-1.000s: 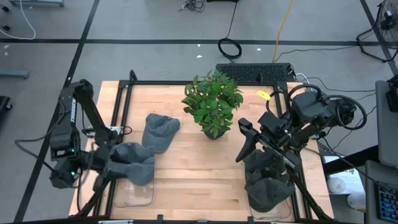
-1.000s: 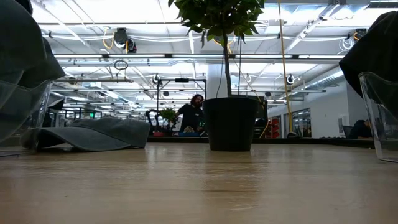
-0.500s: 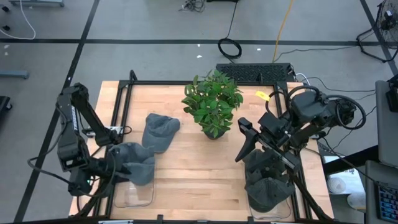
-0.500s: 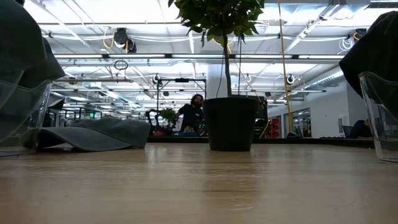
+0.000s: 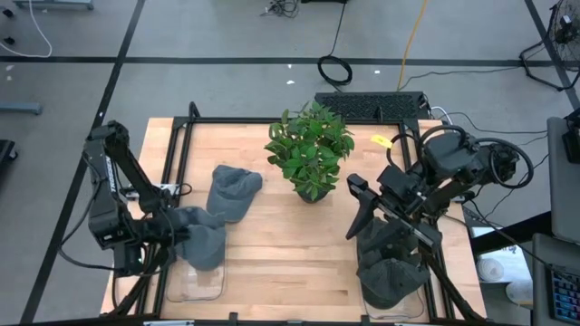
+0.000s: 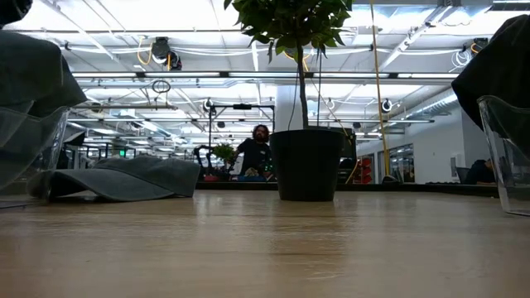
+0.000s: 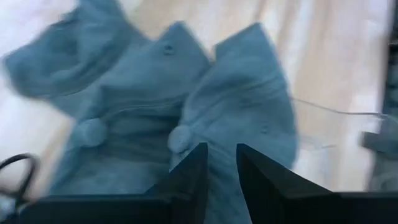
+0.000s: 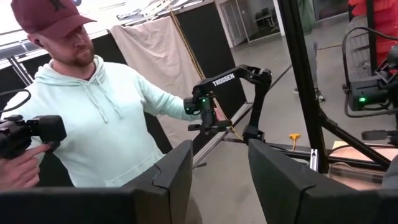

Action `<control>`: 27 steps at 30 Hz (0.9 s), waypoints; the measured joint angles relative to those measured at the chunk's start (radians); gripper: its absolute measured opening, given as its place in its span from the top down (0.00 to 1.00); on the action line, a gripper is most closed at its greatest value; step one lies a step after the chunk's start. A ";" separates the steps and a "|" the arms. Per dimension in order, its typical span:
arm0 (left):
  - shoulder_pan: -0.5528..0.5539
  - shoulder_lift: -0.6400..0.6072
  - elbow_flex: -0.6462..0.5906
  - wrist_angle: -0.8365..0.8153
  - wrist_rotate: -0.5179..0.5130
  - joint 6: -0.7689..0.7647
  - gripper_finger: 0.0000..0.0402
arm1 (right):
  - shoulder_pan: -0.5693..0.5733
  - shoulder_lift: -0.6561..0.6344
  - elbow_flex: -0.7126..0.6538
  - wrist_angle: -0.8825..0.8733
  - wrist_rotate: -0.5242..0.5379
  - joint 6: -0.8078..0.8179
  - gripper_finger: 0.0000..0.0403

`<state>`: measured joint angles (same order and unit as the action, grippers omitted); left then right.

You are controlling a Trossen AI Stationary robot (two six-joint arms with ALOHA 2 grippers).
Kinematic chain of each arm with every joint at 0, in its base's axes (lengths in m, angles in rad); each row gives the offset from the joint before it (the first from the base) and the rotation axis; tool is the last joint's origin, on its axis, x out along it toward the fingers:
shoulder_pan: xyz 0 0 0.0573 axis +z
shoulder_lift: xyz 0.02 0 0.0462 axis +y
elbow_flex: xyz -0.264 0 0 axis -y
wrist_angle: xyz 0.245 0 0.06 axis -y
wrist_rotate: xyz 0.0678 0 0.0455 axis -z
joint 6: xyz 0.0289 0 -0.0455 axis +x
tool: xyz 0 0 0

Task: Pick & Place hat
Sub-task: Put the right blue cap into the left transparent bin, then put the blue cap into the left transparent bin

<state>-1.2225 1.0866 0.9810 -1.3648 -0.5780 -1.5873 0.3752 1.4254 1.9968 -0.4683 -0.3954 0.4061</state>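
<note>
— Where is the hat?

— The grey cap [image 5: 195, 237] sits over the clear bin [image 5: 194, 282] at the table's [image 5: 272, 263] left front, the left gripper [image 5: 161, 237] probably pinching it, fingers nearly closed.

— Next?

— Let go, lift clear. The right gripper [image 5: 352, 206] hovers parted above its own bin.

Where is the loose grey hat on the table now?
In the high view, the loose grey hat lies flat on the table's left half, between the potted plant and the left gripper.
</note>
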 joint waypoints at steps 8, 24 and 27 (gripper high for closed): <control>0.054 -0.021 0.075 0.062 -0.058 -0.079 0.77 | 0.000 0.000 0.000 0.000 0.000 0.001 0.64; 0.203 -0.066 0.321 0.231 -0.341 0.189 0.74 | 0.000 0.000 0.000 0.000 -0.190 -0.005 0.64; 0.287 -0.066 0.349 0.271 -0.341 0.306 0.67 | 0.000 0.000 0.000 0.000 -0.245 -0.006 0.64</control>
<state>-0.9358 1.0206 1.3297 -1.0933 -0.9186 -1.2817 0.3749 1.4254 1.9965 -0.4683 -0.6403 0.3999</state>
